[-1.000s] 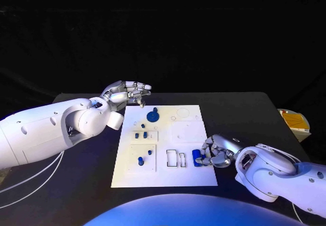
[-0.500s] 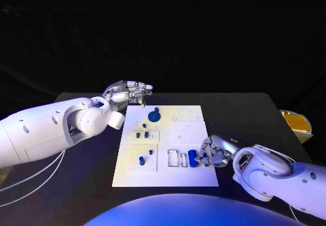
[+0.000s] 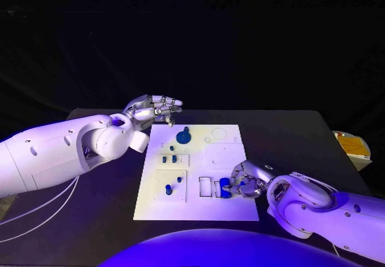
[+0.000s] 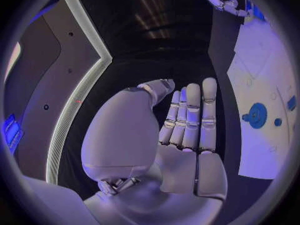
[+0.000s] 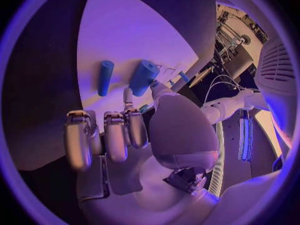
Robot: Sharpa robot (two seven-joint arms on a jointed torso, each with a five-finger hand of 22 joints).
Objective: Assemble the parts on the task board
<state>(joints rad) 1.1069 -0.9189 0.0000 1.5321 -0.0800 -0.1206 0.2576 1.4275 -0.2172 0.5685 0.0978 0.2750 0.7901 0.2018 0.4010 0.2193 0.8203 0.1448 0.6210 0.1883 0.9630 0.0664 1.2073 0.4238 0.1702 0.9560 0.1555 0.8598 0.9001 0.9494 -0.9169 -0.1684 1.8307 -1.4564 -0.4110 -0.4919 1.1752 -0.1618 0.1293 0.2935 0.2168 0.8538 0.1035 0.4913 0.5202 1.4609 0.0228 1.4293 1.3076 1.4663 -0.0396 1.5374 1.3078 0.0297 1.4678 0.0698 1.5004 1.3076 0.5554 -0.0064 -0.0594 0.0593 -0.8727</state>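
**Robot hand works a blue peg at the near edge of the task board**

Nearest the robot, the right hand (image 3: 247, 182) sits low over the task board's (image 3: 227, 208) near right area, its fingers curled around a stubby blue cylinder (image 3: 226, 191) beside two narrow rectangular slots (image 3: 205, 186). The grip looks set to stand the peg into a seat there, though whether it has gone in cannot be told from above. The right wrist view adds what the head view hides: the blue cylinder pinched at the fingertips (image 5: 133, 116), and a second, slimmer blue peg (image 5: 105, 77) lying loose on the white plate just beside it.

Further up the board, small blue parts (image 3: 168, 189) stand in the left-hand recesses, and a round blue disc with a knob (image 3: 183, 136) rests near the far end.

At the far left corner, the left hand (image 3: 154, 109) hangs high above the edge of the board, holding nothing, apparently parked clear of the work. The head view shows its fingers loosely bent; its own wrist view shows them lying straight and side by side.
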